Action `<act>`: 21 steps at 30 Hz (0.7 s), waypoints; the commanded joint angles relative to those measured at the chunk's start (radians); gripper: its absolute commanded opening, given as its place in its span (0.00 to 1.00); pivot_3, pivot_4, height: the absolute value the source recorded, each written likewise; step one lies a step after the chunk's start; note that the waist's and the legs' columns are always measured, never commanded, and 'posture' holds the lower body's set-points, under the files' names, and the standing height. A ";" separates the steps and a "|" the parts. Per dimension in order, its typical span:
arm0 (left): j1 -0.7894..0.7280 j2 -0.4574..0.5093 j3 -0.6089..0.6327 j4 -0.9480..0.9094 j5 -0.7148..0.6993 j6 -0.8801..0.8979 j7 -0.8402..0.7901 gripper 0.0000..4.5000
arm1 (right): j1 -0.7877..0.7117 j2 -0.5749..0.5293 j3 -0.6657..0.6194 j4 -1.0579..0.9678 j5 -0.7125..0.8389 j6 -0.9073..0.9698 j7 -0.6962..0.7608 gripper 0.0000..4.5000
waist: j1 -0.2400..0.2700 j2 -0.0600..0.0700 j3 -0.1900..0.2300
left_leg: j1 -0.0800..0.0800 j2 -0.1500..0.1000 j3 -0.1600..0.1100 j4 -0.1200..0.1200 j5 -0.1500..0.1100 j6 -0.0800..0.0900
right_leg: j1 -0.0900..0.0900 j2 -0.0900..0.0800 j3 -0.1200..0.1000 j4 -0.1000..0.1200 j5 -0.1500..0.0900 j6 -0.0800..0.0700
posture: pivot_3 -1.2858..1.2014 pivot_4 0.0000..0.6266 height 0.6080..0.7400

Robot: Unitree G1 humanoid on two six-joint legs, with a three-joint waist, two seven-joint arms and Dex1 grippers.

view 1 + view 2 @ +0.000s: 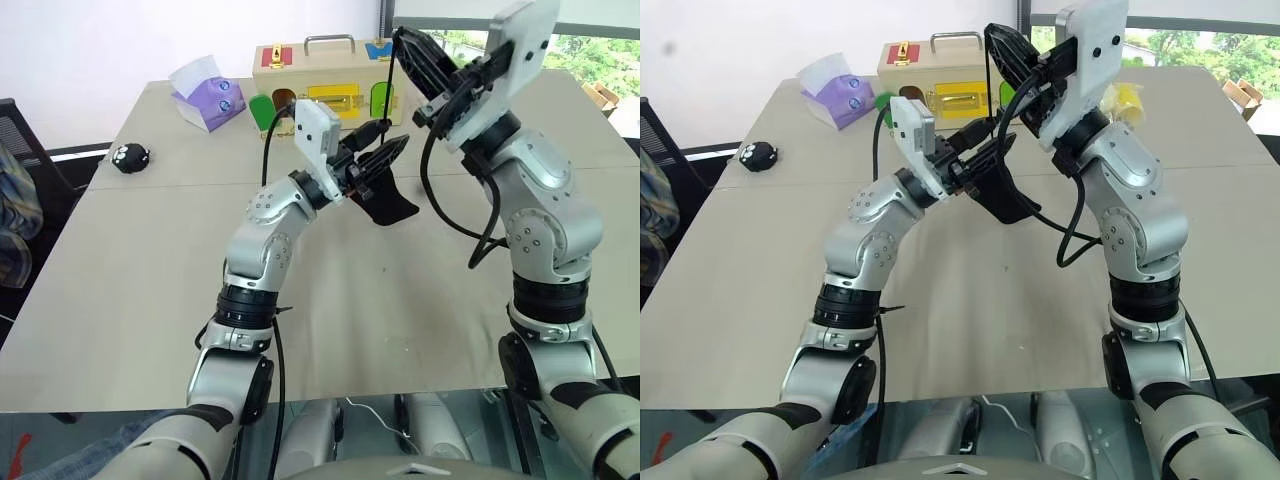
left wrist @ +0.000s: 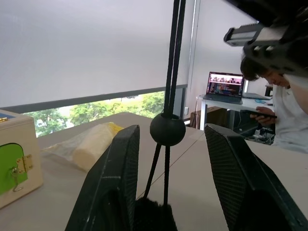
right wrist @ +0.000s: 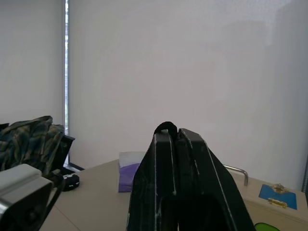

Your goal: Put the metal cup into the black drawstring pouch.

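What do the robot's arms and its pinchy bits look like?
Both arms are shiny silver metal with round joints and black rings, and loose black cables loop beside them. Each wrist carries a flat white plate. The left end effector and right end effector each have two black, wedge-shaped fingers with finely textured pads.

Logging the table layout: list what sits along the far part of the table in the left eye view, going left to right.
Small round black toy → purple tissue pack → wooden latch box.

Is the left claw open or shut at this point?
Open. The left claw has its two black fingers apart, with the black drawstring pouch's cord and round toggle between them.
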 commanded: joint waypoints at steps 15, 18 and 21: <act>0.000 -0.004 -0.040 0.027 0.087 -0.074 -0.021 0.06 | -0.083 0.035 -0.093 -0.015 0.044 -0.033 -0.091 0.00 | -0.001 0.000 0.000 | 0.000 0.000 0.000 0.000 0.000 0.000 | 0.000 0.000 0.000 0.000 0.000 0.000 | 0.52 0.24 0.77; 0.036 0.022 -0.103 0.083 0.170 -0.118 -0.043 0.06 | -0.224 0.125 -0.293 0.037 0.235 -0.093 -0.246 0.00 | -0.002 0.001 0.000 | 0.000 -0.001 0.001 0.000 0.000 0.000 | -0.002 0.000 0.001 0.004 0.000 0.000 | 0.52 0.24 0.77; 0.050 0.029 -0.129 0.128 0.209 -0.128 -0.034 0.06 | -0.314 0.172 -0.408 0.038 0.421 -0.124 -0.314 0.00 | 0.002 0.000 0.000 | -0.001 0.000 -0.002 0.001 0.001 -0.001 | -0.002 0.000 -0.001 0.003 0.000 0.000 | 0.52 0.24 0.77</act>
